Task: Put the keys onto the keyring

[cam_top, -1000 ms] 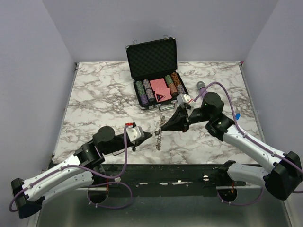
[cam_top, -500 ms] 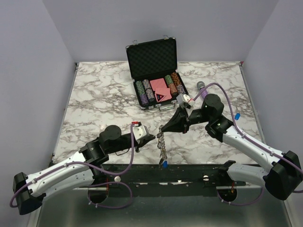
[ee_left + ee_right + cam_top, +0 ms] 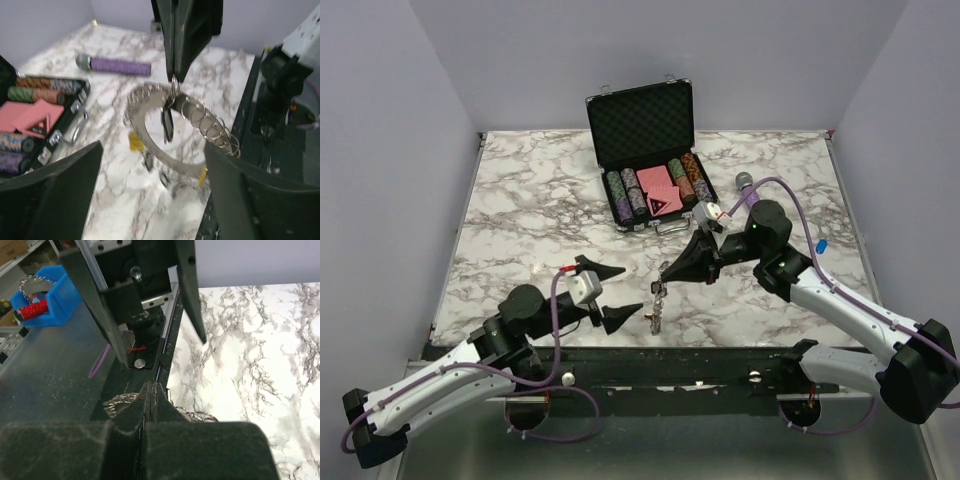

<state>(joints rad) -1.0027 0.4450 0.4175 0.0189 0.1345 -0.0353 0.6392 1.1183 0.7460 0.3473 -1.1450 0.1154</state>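
Note:
The keyring (image 3: 656,303), a broad silver ring fringed with small split rings, hangs edge-on from my right gripper (image 3: 665,270), which is shut on its top. The left wrist view shows the keyring (image 3: 181,168) face-on under the right gripper (image 3: 174,76), with a black key (image 3: 167,123) and yellow keys (image 3: 134,141) dangling from it. My left gripper (image 3: 632,290) is open just left of the ring, its wide-apart fingers (image 3: 55,192) holding nothing. In the right wrist view the shut right gripper (image 3: 151,388) hides most of the keyring (image 3: 119,402).
An open black chip case (image 3: 642,118) with poker chips and cards stands at the back centre. A purple microphone (image 3: 748,189) lies right of it, also seen as the microphone (image 3: 114,65). A small blue piece (image 3: 820,243) lies at the right. The table's front edge (image 3: 650,347) is just below the ring.
My left gripper has opened wide just left of the ring. The ring, stretched toward the front edge before, now hangs shorter under the right gripper.

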